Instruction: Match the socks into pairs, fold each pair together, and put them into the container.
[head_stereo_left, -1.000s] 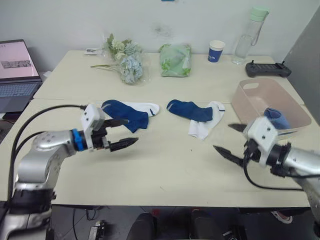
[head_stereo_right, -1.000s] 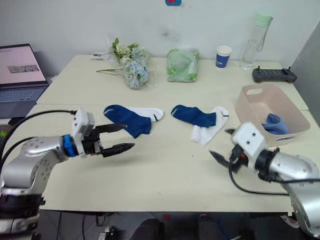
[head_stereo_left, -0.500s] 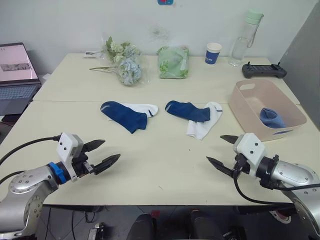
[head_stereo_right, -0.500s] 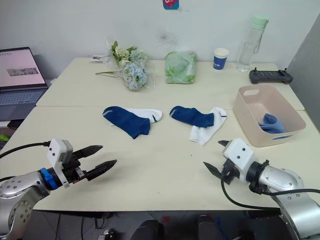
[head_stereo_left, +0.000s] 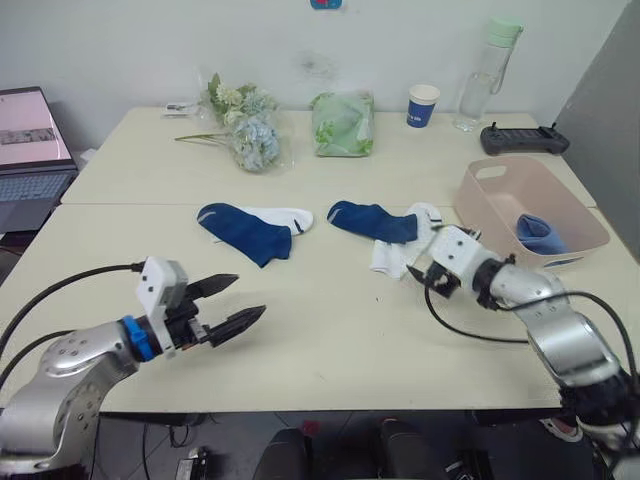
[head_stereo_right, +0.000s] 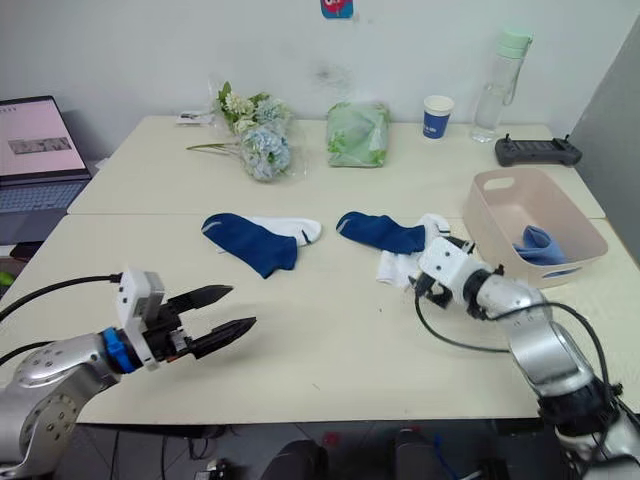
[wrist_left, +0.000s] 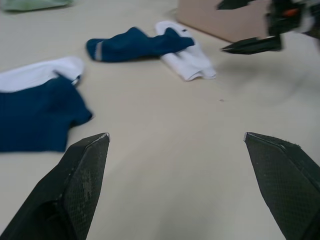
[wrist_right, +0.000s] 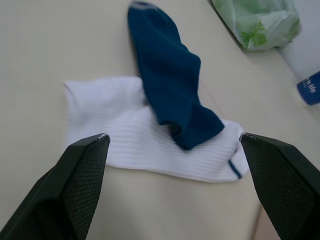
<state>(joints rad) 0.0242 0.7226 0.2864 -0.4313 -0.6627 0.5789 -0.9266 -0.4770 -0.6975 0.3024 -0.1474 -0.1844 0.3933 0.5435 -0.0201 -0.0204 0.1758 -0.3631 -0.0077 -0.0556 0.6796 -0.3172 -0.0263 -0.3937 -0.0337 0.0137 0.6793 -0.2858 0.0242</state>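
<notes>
From the head camera I see the long pale table (head_stereo_left: 330, 330) with everything spread across it, and the pink container (head_stereo_left: 500, 195) standing at its right side with a light blue sock (head_stereo_left: 540, 235) already lying inside. Out on the table top lie two mixed heaps: on the left a navy sock (head_stereo_left: 245, 232) lies over a white sock (head_stereo_left: 283, 215), and nearer the container a second navy sock (head_stereo_left: 372, 220) lies across a second white sock (head_stereo_left: 400, 250). My left gripper (head_stereo_left: 232, 305) hangs over bare table at the near left, its two black fingers spread well apart with nothing between them. My right gripper (head_stereo_right: 428, 262) is up against the right-hand heap, but the white wrist block hides its fingers from the head camera, so from there I cannot tell how they stand. The right wrist camera settles it: both fingers (wrist_right: 80, 180) stand wide apart, empty, with the white sock spread flat just ahead and the navy one draped over its far part, a thin dark stripe showing at the white toe. The left wrist camera looks across both heaps at once and catches the other gripper's black tips beside the container wall. Off the table's left side I have a laptop (head_stereo_left: 30, 150), and along the far edge a bunch of flowers (head_stereo_left: 240, 125), a green plastic bag (head_stereo_left: 342, 125), a blue cup (head_stereo_left: 422, 104), a water bottle (head_stereo_left: 480, 75) and a black controller (head_stereo_left: 523, 140).
</notes>
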